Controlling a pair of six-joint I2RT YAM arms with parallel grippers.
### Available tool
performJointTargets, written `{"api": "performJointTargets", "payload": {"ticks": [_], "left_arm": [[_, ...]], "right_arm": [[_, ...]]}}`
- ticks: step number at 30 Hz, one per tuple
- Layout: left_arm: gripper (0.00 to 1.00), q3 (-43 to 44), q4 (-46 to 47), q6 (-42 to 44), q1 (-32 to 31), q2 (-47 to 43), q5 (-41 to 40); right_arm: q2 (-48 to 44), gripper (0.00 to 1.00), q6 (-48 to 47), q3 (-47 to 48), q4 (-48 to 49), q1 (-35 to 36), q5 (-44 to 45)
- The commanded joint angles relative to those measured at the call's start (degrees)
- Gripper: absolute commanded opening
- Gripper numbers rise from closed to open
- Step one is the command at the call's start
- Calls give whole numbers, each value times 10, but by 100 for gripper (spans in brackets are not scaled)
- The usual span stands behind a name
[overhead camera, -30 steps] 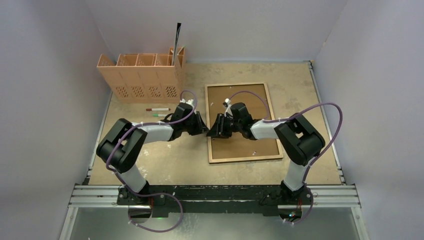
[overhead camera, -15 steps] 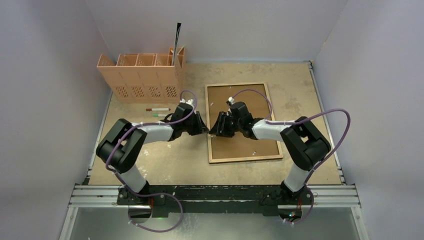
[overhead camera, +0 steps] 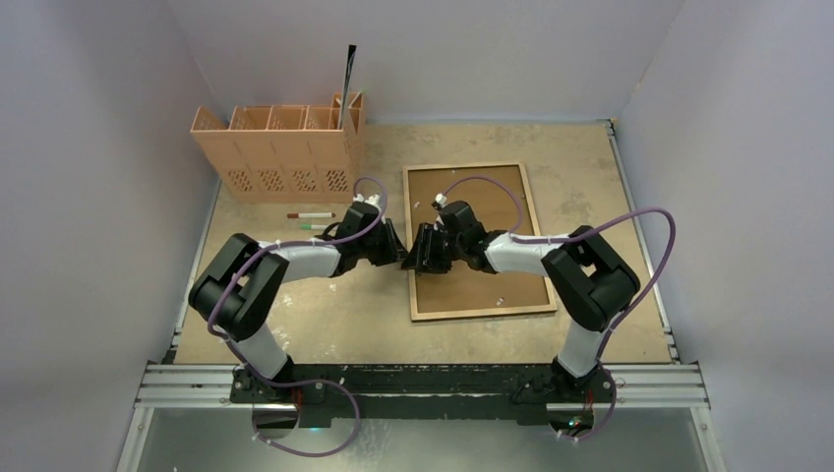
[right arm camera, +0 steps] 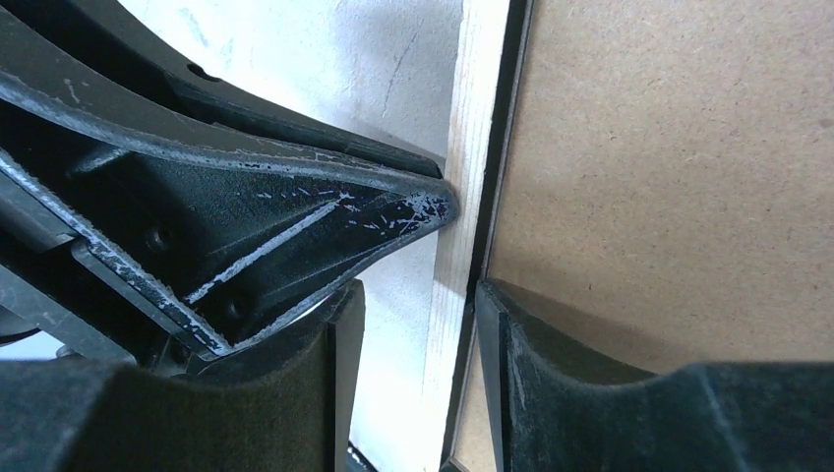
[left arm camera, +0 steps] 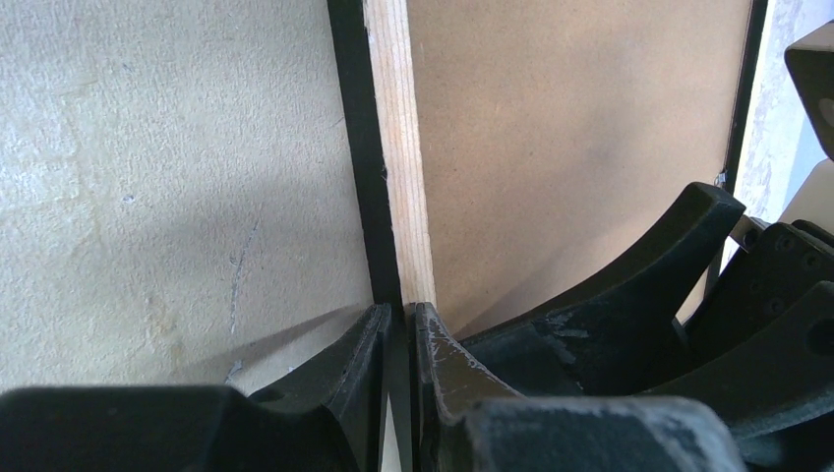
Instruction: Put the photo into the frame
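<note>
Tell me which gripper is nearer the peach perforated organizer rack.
Left. The left gripper clamps the black-and-wood picture frame's left rail from the peach organizer rack's side; the right gripper straddles that rail from over the frame, farther off.

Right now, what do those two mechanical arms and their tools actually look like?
Both the left arm and the right arm have chunky black joints linked by white tubes, and each trails a looping purple cable. The left tool and right tool are black with curved, tapering fingers. The left one's show pale scuffs.
</note>
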Motion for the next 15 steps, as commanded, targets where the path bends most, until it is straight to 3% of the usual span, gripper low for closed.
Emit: {"api": "performJointTargets", "payload": {"ticks": [1, 11, 15], "left_arm": [[15, 11, -31, 15, 1, 1, -20], [15, 11, -30, 15, 1, -5, -22], [17, 12, -32, 15, 1, -12, -26]], "right_arm": [[10, 48, 2, 8, -34, 9, -5], [-20, 49, 0, 11, -27, 9, -2], [-65, 50, 12, 17, -29, 7, 48]]}}
